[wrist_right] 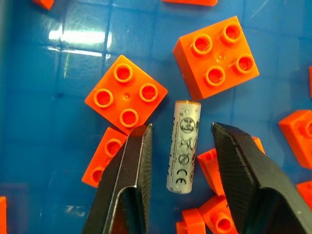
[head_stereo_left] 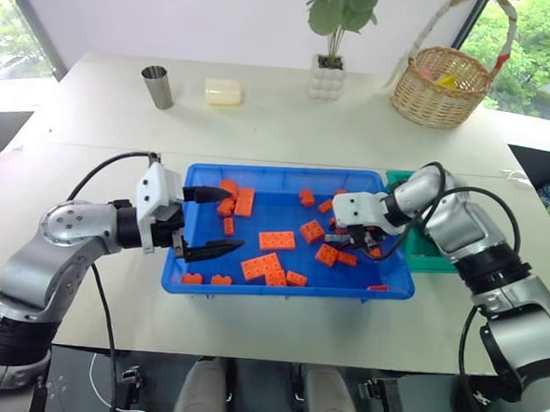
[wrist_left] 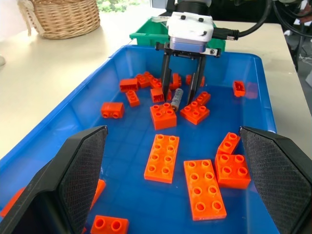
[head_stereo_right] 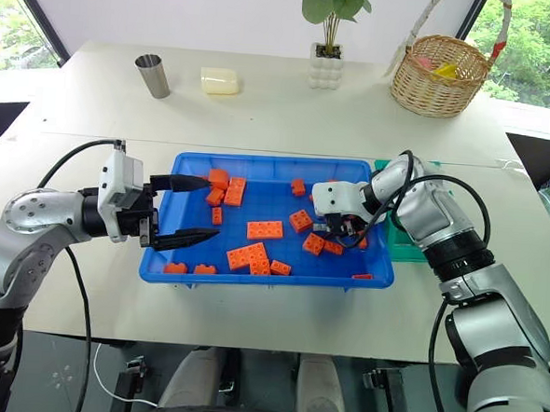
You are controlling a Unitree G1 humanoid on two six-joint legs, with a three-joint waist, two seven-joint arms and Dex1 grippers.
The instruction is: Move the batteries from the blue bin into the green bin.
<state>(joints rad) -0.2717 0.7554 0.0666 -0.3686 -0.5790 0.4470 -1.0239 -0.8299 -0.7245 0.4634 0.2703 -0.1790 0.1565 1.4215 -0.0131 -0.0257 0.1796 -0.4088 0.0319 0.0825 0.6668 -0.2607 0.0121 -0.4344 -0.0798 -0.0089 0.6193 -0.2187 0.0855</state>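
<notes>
1. Your right gripper [wrist_right: 180, 146] hangs over the blue bin [head_stereo_left: 202, 175], near the end nearest the green bin [head_stereo_left: 432, 260], jaws parted to either side of a single battery [wrist_right: 184, 146] and not yet touching it.
2. The battery lies flat on the blue bin's floor among orange bricks [head_stereo_left: 277, 240], one square brick just beside one end of it and another close along its side.
3. Your left gripper [head_stereo_left: 213, 223] hovers at the blue bin's opposite end, jaws wide apart and holding nothing.
4. The step in hand looks like the pick: the battery is lined up but not gripped, and no battery can be made out in the green bin, which sits against the blue bin's far end on the tabletop [head_stereo_left: 261, 121].
5. Next, you would likely lower a little, close the jaws across the battery's body, and lift clear of the blue bin's rim toward the green bin.
6. Watch the neighbouring bricks: a fingertip catching one could nudge the battery off line.
</notes>
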